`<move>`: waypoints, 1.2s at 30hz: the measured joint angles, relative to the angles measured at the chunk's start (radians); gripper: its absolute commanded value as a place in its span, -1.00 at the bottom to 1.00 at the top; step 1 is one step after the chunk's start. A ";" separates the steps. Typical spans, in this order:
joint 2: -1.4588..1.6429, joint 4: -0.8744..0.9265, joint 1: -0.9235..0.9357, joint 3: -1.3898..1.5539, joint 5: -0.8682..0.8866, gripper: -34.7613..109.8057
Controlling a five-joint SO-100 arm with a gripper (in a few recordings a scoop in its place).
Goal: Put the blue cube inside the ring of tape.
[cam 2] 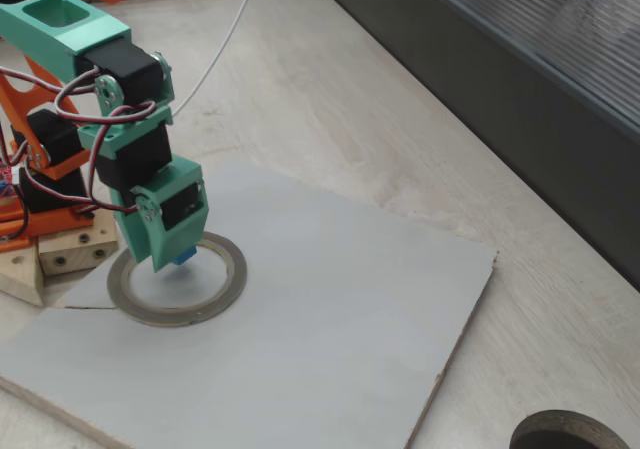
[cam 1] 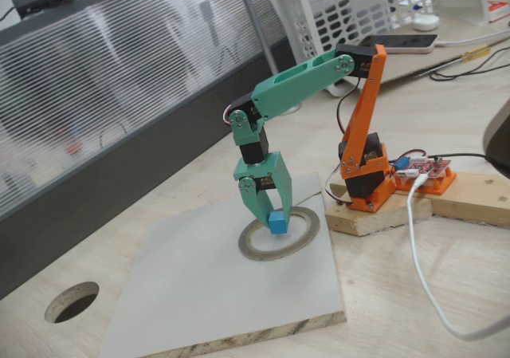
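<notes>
The blue cube (cam 1: pixel 277 222) is pinched between the teal fingers of my gripper (cam 1: pixel 273 217), which points straight down. It hangs just above the middle of the ring of tape (cam 1: pixel 305 234), which lies flat on a grey board (cam 1: pixel 191 286). In the other fixed view the gripper (cam 2: pixel 176 259) hides most of the cube (cam 2: pixel 185 257); only a blue corner peeks out below the fingers, over the ring of tape (cam 2: pixel 218 299). Whether the cube touches the board I cannot tell.
The arm's orange base (cam 1: pixel 366 175) is mounted on a wooden block right of the board. A white cable (cam 1: pixel 422 262) runs across the table. A round dark hole (cam 1: pixel 72 300) is cut in the tabletop at the left. A dark partition wall (cam 2: pixel 520 119) stands behind.
</notes>
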 measured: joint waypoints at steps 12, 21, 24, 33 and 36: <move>0.000 0.000 0.000 0.003 0.000 -0.47; -0.003 0.000 0.000 0.003 0.000 -0.46; -0.003 0.000 0.000 0.003 0.000 -0.37; -0.003 0.000 0.000 0.003 0.000 -0.01; -0.003 0.000 0.000 0.003 0.005 0.02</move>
